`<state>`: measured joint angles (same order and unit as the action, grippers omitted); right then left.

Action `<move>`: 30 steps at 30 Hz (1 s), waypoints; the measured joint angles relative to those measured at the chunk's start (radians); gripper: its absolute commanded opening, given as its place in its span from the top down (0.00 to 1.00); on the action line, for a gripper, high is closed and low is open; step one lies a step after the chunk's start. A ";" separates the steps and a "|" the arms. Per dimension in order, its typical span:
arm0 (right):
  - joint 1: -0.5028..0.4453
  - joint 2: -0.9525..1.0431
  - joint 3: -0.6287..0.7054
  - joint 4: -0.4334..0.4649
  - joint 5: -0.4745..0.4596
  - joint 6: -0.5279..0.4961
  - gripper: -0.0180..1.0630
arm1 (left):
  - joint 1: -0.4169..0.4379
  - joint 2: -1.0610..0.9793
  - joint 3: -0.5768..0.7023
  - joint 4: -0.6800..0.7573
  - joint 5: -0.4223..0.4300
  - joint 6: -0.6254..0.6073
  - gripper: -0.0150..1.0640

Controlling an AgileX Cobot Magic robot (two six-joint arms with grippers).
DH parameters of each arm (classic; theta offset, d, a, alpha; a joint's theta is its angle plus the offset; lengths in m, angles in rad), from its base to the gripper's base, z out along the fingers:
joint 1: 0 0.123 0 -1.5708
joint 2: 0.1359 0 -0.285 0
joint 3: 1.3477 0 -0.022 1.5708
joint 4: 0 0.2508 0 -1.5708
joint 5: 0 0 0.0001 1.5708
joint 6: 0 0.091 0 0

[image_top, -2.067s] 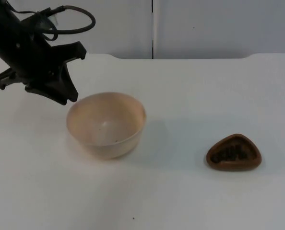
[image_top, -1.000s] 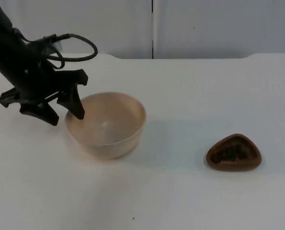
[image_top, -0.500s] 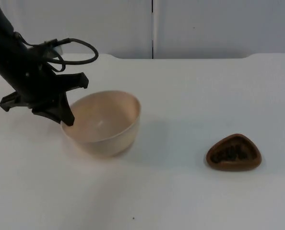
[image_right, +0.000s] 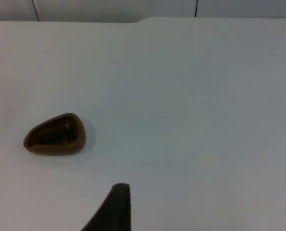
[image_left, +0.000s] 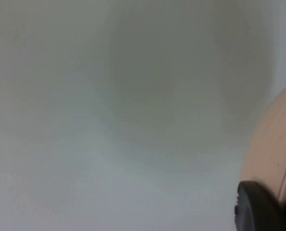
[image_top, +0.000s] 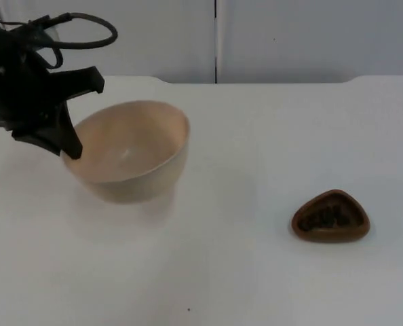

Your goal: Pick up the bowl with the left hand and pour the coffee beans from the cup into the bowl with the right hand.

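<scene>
Now left claw point(image_top: 67, 151) clamped on bowl point(image_top: 130, 153) rim, had lifted it off table point(image_top: 256, 272); cup point(image_top: 330, 217) well apart, untouched; right claw state unclear.

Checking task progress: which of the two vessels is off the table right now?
The beige bowl, tilted and gripped at its rim by the left gripper. The brown cup of beans sits on the table.
</scene>
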<state>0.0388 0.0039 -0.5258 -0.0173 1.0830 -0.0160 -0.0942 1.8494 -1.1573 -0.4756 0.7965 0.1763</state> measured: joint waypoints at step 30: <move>0.000 0.000 0.000 0.003 0.000 0.002 0.01 | -0.323 -0.102 0.149 0.217 -0.093 -0.265 0.99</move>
<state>0.0388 0.0039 -0.5258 -0.0143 1.0830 -0.0135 -0.4176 1.7479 -1.0085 -0.2582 0.7038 -0.0885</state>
